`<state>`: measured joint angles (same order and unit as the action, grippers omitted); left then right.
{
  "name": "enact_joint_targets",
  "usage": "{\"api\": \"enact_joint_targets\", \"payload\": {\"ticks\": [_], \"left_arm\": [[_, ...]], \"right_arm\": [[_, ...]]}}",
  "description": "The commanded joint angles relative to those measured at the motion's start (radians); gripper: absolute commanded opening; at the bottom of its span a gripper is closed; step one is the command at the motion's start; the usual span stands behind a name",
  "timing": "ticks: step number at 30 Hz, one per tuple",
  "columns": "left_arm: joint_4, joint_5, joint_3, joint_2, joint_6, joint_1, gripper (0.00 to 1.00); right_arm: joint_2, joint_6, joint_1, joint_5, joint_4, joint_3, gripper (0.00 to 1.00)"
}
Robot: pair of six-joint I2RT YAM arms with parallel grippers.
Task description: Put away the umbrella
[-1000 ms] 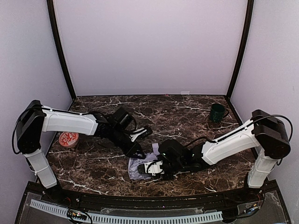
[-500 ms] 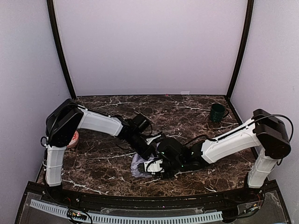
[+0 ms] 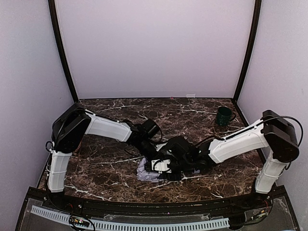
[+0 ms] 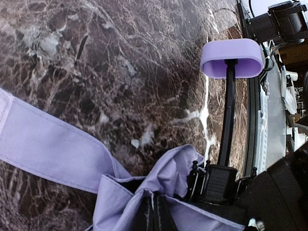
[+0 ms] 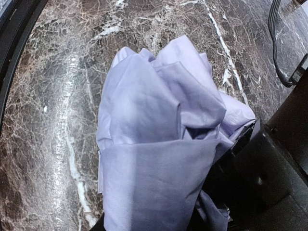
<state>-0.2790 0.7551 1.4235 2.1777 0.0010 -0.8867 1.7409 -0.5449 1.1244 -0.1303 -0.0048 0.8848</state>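
The umbrella (image 3: 144,172) lies folded on the marble table near the front centre, as a crumpled lavender bundle. In the left wrist view I see its lavender handle knob (image 4: 232,58), thin black shaft (image 4: 228,126), loose strap (image 4: 45,143) and bunched fabric (image 4: 166,179). My left gripper (image 3: 152,150) (image 4: 154,219) is shut on a fold of that fabric. My right gripper (image 3: 161,166) is shut around the fabric bundle (image 5: 159,139), which hides its fingers in the right wrist view. The two grippers are close together over the umbrella.
A dark green mug (image 3: 223,116) stands at the back right of the table. The table's front edge and black rail (image 4: 253,120) run just past the handle knob. Lavender walls close in the back and both sides.
My left arm has swung right, from beside the umbrella onto it, and its gripper now pinches the fabric. The right gripper has lifted and shifted slightly right with the bundle.
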Motion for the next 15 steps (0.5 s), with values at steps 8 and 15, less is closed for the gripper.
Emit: {"api": "enact_joint_targets", "payload": {"ticks": [8,15], "left_arm": [[0.064,-0.060,0.062,0.042,0.054,0.039,0.17],[-0.051,-0.217,0.262,0.019,0.115,0.153,0.55]], "right_arm": [[0.106,0.282,-0.029,-0.243,0.005,-0.048,0.00],[0.163,0.384,-0.052,-0.280,-0.025,-0.048,0.00]]}}
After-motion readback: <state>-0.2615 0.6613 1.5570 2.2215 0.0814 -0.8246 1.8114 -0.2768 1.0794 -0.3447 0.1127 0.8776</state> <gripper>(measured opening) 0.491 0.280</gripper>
